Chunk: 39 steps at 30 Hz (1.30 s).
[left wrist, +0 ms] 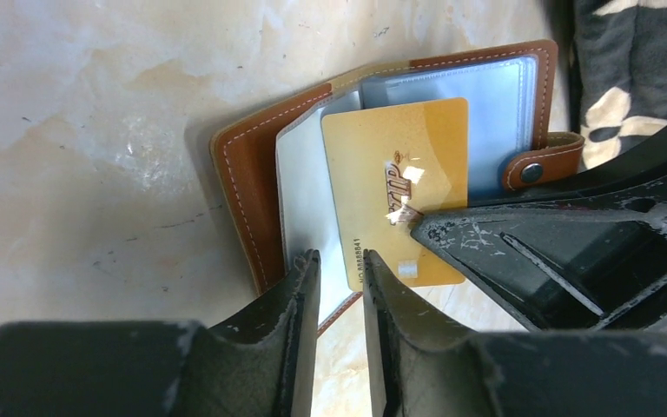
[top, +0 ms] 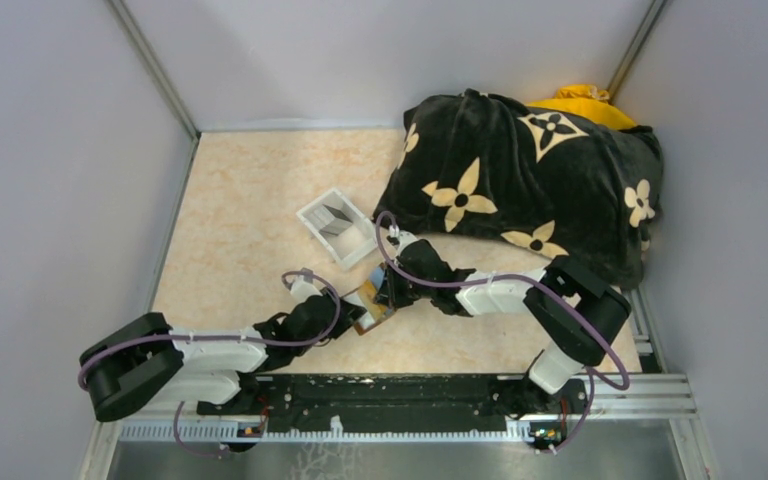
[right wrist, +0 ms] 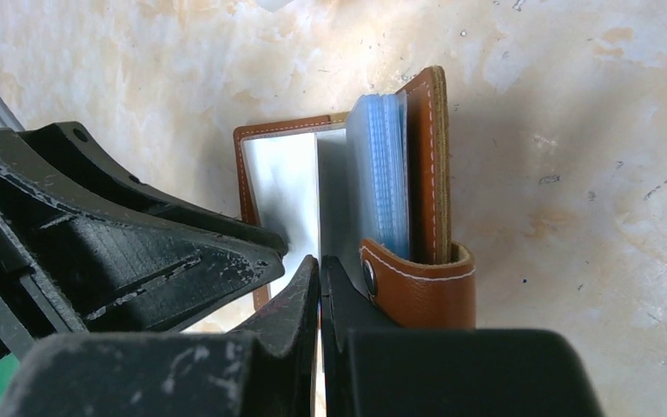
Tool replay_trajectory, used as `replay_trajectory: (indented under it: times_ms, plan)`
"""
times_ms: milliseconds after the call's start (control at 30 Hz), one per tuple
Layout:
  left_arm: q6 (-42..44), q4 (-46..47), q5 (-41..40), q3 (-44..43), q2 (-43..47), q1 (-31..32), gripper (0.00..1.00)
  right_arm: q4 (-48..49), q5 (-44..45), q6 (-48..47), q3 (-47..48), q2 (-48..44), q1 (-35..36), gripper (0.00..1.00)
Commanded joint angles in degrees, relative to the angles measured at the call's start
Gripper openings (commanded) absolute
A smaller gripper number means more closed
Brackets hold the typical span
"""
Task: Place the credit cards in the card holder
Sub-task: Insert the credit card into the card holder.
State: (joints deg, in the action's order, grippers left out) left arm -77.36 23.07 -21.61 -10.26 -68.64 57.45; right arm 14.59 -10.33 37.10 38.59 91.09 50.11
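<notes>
High view looks down; wrist views closely share card holder (left wrist: 243,174).

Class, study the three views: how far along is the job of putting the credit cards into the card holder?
Done: the card holder lies open. In hand: the right gripper pinches a gold card against its clear pockets, not visibly slotted in; the left gripper straddles the holder's near edge. Left: seat this card, then fetch whatever grey item sits in the clear tray, possibly another card.
</notes>
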Motion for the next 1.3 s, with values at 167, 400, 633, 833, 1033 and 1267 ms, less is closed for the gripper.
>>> replay_trajectory:
  times_ms: [167, 400, 633, 833, 1033, 1267]
  plan:
    - [-2.3, 10.4, -2.9, 4.6, -4.2, -0.2, 0.35, 4.0, -3.8, 2.8, -1.6, 0.6, -2.1, 0.0]
    - [-2.2, 17.0, -3.3, 6.1, -7.2, -0.2, 0.36, 6.6, -6.9, 5.0, -3.0, 0.3, -3.5, 0.0]
    - [-1.4, 21.4, -3.9, 7.4, -8.7, -0.2, 0.38, 10.1, -9.8, 7.4, -4.3, 1.1, -4.7, 0.0]
    - [-0.7, 25.3, -3.6, 7.9, -10.6, -0.3, 0.39, 13.2, -12.4, 9.7, -5.2, 2.0, -5.5, 0.0]
    - [-0.5, 27.0, -3.4, 8.1, -11.7, -0.4, 0.39, 17.0, -14.8, 12.2, -6.2, 2.8, -6.4, 0.0]
    - [0.1, 27.5, -3.5, 8.2, -10.4, -0.6, 0.4, 21.3, -17.0, 14.6, -6.6, 5.9, -6.7, 0.0]
